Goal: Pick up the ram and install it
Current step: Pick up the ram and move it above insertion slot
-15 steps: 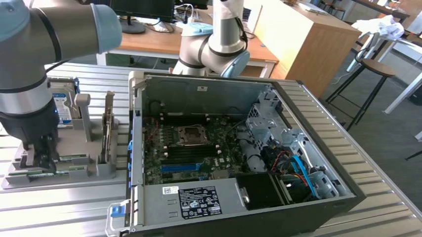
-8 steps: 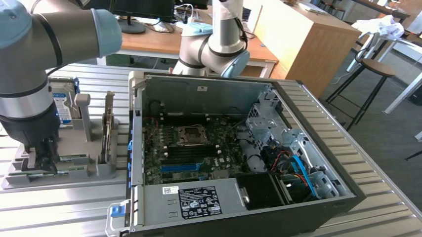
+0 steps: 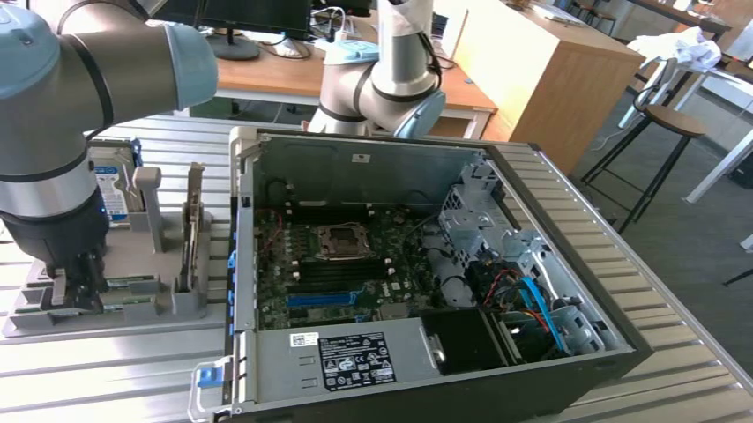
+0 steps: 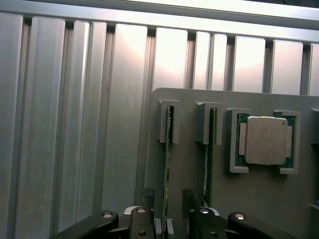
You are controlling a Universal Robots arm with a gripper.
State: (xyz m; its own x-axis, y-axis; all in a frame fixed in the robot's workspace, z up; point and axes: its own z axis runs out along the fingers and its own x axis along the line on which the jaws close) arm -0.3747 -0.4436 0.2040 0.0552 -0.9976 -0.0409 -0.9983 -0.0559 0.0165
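Note:
In the wrist view the ram [image 4: 167, 149], a thin green stick seen edge-on, stands in a slot of the grey holder [image 4: 259, 199]. My gripper [image 4: 167, 195] straddles its near end, open, with one black finger [image 4: 148, 195] on each side and a small gap to the board. A second stick [image 4: 209, 154] stands in the neighbouring slot. From the exterior view, my gripper [image 3: 69, 284] is down low over the holder [image 3: 118, 322] at that view's left, with a stick [image 3: 192, 231] standing on edge beside it.
A square silver processor [image 4: 264, 140] sits in a pocket of the holder beside the sticks. The open computer case [image 3: 242, 264] lies to the exterior view's right of the holder, its motherboard [image 3: 341, 282] exposed. A hard drive [image 3: 115, 185] stands behind my arm.

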